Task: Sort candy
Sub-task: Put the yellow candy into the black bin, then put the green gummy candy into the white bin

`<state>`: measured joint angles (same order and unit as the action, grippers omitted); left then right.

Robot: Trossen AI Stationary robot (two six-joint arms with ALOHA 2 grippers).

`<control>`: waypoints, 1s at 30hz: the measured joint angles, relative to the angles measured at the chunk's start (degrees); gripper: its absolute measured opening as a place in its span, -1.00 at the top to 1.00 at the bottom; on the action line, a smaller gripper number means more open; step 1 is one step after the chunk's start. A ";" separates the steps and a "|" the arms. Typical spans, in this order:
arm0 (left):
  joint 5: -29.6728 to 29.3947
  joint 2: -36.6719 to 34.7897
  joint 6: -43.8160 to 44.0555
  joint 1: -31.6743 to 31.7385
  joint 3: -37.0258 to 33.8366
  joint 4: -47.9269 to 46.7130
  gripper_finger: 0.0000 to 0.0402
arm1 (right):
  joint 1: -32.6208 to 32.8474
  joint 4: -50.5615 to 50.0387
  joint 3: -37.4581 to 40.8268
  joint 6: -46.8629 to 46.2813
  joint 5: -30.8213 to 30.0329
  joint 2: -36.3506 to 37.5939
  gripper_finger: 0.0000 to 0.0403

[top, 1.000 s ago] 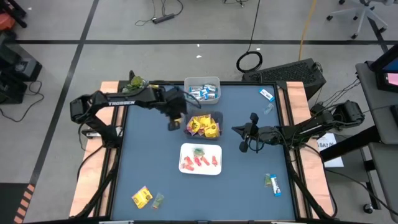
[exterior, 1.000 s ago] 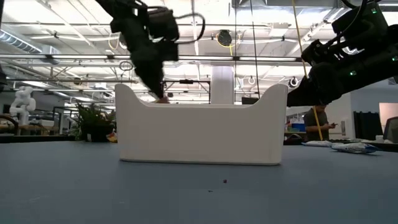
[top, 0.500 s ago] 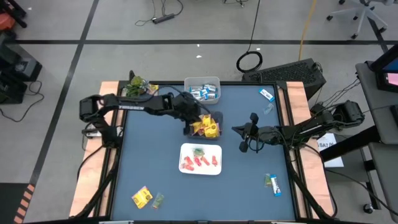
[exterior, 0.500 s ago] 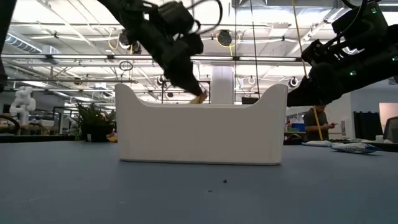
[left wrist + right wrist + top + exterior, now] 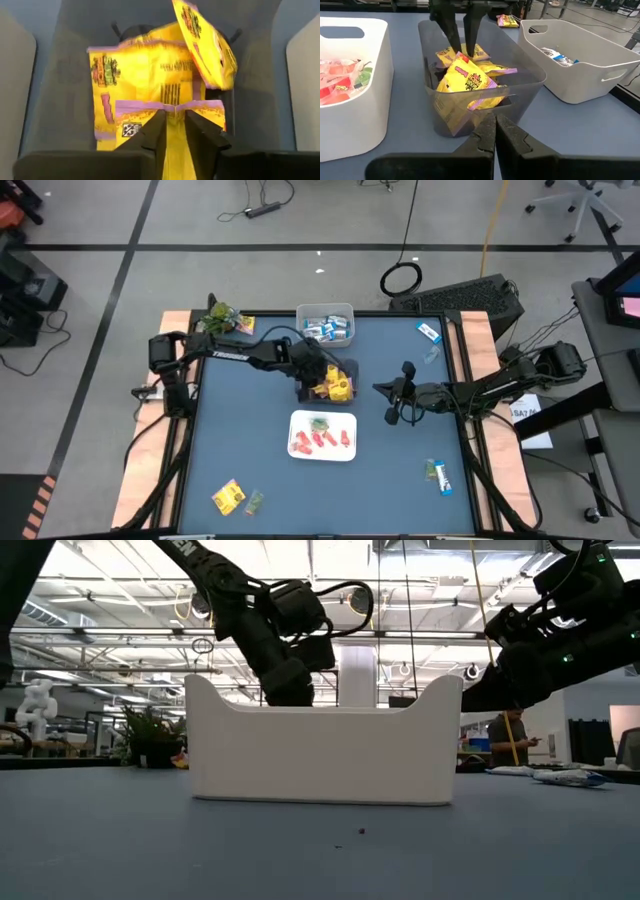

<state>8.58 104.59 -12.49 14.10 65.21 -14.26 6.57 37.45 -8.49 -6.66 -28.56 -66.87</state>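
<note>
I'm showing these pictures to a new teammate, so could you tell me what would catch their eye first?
Most striking is the heap of yellow packets in the dark bin at the table's middle, with the left gripper reaching down into it, fingers slightly parted. Beside it, the nearer white bin holds red pieces, and the right gripper waits shut just to its right.

Three bins [image 5: 325,323] in a middle row; left hand [image 5: 316,372] apparently inside the centre bin [image 5: 351,370].
</note>
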 joint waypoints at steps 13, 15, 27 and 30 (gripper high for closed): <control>-5.35 -12.80 0.00 0.01 0.04 -13.37 0.31 | 0.00 -0.04 0.00 -0.04 -0.04 0.00 1.00; -8.79 -14.72 -0.04 0.09 0.04 -16.19 0.31 | 0.01 -0.08 0.00 -0.04 -0.04 0.00 1.00; -19.37 -18.50 3.08 3.35 -1.03 -32.42 0.31 | 0.01 -0.12 0.00 -0.19 0.00 0.00 1.00; -19.39 -18.68 3.33 2.93 -4.49 -33.92 0.31 | 0.01 -0.17 0.00 -0.18 0.00 0.00 1.00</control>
<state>-10.81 85.91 -9.16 17.03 60.72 -48.19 6.57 37.28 -8.49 -6.84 -28.56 -66.87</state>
